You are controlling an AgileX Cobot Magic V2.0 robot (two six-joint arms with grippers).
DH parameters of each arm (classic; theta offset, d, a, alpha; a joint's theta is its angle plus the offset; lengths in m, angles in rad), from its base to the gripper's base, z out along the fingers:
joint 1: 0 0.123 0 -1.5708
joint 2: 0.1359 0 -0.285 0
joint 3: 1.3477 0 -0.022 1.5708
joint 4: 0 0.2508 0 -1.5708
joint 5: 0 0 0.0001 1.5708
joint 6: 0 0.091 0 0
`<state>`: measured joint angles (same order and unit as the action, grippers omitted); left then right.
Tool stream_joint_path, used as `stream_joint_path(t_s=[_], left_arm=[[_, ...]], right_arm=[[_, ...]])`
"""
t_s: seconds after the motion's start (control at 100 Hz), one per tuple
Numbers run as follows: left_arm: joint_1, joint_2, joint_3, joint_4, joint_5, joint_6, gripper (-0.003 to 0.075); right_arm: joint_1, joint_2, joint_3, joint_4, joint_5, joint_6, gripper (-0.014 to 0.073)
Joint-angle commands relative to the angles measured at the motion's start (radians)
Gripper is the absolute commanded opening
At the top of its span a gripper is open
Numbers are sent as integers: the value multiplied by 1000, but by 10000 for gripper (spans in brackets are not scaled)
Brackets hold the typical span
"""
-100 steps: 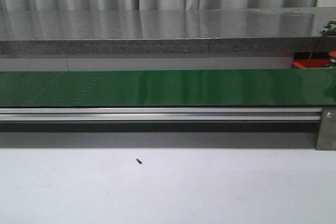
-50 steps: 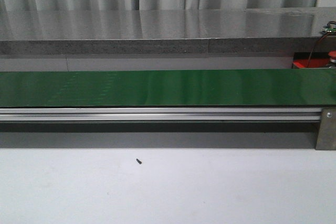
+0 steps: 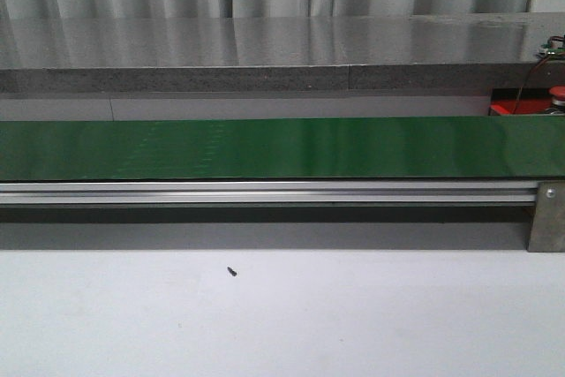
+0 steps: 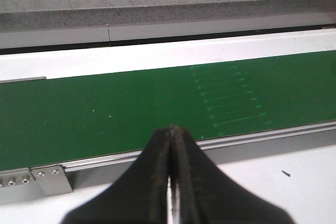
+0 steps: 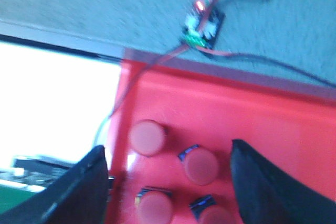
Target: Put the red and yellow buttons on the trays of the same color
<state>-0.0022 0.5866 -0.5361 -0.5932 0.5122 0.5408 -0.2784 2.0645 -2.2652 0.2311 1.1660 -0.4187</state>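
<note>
Right wrist view: we recorded the right gripper (image 5: 168,177) with its fingers spread wide and holding nothing, above the red tray (image 5: 273,124). Four red buttons (image 5: 201,165) stood on the tray floor between the fingers, each apart from its neighbours. A small circuit board (image 5: 202,26) with red wires lay on the grey surface just beyond the tray edge. In the left wrist view, the left gripper (image 4: 172,136) had its fingers pressed together, empty, over the near edge of the green belt (image 4: 105,114). In the front view, we saw only a sliver of the tray at the far right, behind the belt.
</note>
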Motion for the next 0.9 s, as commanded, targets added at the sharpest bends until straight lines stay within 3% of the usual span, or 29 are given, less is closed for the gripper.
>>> stream_joint_path(t_s=[0.0,0.16,0.34,0.62,0.89], left_arm=[[-8,1,-27,-30,-61,1,-20],[-8,1,-27,-30,-61,1,-20],[-8,1,-27,-30,-61,1,-20],[-8,1,-27,-30,-61,1,-20],[-8,1,-27,-30,-61,1,-20]], right_arm=[[27,-133,-33,26,6,15,491],[72,-263,25,9,67,48,491],[97,-450,245,-7,20,48,491],[109,-806,775,38,-244,32,491],[193,-1084,1242,81,-493,18,491]])
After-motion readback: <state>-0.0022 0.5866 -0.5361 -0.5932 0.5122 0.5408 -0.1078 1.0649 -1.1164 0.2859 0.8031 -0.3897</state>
